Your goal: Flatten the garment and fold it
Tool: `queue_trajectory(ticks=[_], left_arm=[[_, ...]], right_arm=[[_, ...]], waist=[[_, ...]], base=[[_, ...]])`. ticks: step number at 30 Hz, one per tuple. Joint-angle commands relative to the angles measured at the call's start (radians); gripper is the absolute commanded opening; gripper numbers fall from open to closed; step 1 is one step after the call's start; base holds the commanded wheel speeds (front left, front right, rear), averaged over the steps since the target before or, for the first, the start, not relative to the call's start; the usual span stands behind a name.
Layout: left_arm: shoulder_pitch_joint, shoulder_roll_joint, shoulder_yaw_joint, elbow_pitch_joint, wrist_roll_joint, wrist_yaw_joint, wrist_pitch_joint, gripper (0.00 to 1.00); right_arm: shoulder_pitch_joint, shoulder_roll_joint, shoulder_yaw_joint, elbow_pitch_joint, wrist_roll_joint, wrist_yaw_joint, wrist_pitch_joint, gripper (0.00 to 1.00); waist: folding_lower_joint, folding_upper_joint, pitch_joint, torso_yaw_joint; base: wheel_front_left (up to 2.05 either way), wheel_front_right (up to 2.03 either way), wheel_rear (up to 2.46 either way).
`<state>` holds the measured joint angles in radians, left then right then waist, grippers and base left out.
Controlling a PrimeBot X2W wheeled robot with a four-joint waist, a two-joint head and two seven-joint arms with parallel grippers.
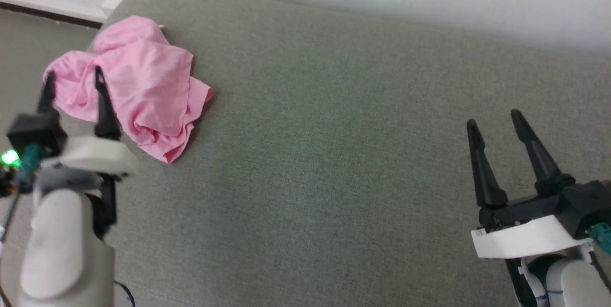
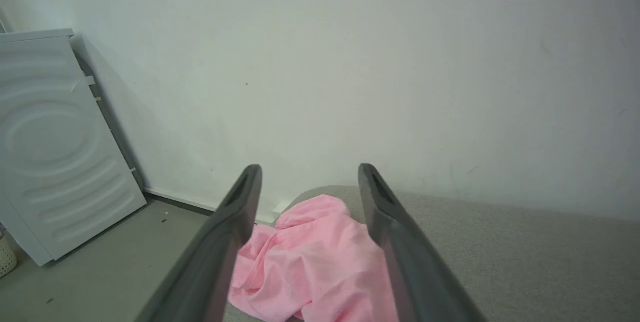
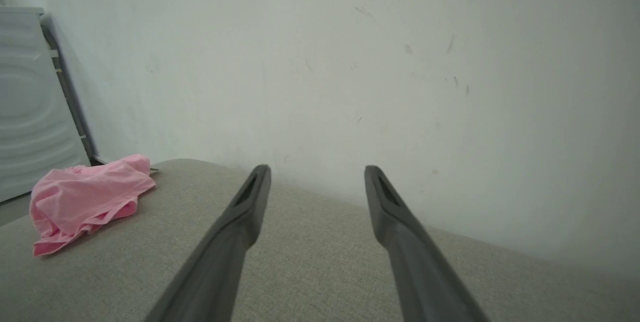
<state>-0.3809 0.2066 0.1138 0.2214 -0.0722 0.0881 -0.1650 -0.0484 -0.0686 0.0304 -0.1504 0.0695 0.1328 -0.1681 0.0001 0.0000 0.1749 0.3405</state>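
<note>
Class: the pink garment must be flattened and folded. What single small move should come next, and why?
Probably lower the left tool onto the near edge of the pink garment and close on it. The garment lies crumpled at the left end of the grey upholstered surface, the open left tool hovers right by it, and the open right tool sits far off.

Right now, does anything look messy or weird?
Yes. The pink shorts lie scrunched in a wrinkly heap at the far left corner of the grey cushion, right by its edge, instead of spread flat. Nothing else looks odd.
</note>
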Motion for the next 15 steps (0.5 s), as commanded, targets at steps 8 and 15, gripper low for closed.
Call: queue_trajectory(ticks=[8, 15], left_arm=[[-0.259, 0.165, 0.041, 0.233, -0.048, -0.070, 0.094, 1.00], [-0.438, 0.262, 0.026, 0.436, -0.112, -0.170, 0.322, 1.00]], right_arm=[[-0.069, -0.054, 0.010, -0.069, -0.028, -0.002, -0.023, 1.00], [-0.122, -0.098, 0.031, -0.135, -0.050, -0.002, -0.037, 1.00]], waist=[[-0.0001, 0.0000, 0.173, -0.044], [-0.0001, 0.0000, 0.282, -0.064]], base=[[0.00, 0.00, 0.00], [0.00, 0.00, 0.00]])
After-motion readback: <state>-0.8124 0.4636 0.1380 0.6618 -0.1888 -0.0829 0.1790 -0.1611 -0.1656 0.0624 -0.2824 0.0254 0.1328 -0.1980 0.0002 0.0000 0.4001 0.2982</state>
